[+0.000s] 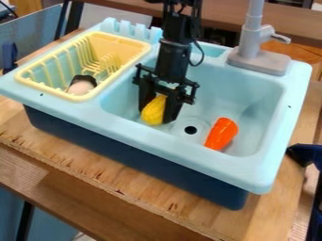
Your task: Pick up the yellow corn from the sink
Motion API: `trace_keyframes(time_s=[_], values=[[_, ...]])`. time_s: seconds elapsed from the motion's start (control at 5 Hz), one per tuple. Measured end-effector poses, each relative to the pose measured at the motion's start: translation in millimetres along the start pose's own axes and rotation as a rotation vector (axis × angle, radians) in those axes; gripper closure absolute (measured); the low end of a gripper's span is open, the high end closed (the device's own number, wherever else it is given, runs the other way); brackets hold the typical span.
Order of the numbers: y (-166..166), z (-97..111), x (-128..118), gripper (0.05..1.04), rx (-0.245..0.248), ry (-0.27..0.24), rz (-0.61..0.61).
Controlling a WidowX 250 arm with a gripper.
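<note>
On a wooden table (94,172), inside a pale-blue toy sink (141,137), the black gripper (155,116) clasps yellow toy corn (152,112) between its jaws near the drain (190,130), grasping apparently being the current step, with a steady upward lift likely called for next.

Black segmented arm, thin looping black cable

Bright, diffuse light softly shades the sink (242,96).

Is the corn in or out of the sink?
In: the corn sits between the jaws of the gripper, inside the sink, near the drain.
</note>
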State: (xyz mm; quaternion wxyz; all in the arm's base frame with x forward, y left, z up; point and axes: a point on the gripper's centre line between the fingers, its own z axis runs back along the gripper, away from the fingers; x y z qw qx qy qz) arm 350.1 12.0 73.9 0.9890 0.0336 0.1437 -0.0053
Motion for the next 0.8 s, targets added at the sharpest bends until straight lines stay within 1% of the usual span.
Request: trace_keyframes(time_s=[0.2, 0.4, 0.6, 0.8], values=[[-2.5, 5.3, -1.9, 0.102, 0.032, -0.008, -0.007], [-5.8, 42.9, -8.9, 0.083, 0.058, -0.108, -0.018], [-1.7, 78.6, -15.0, 0.084, 0.072, -0.194, -0.017], [2.6, 107.9, -32.7, 0.084, 0.082, -0.265, -0.012]])
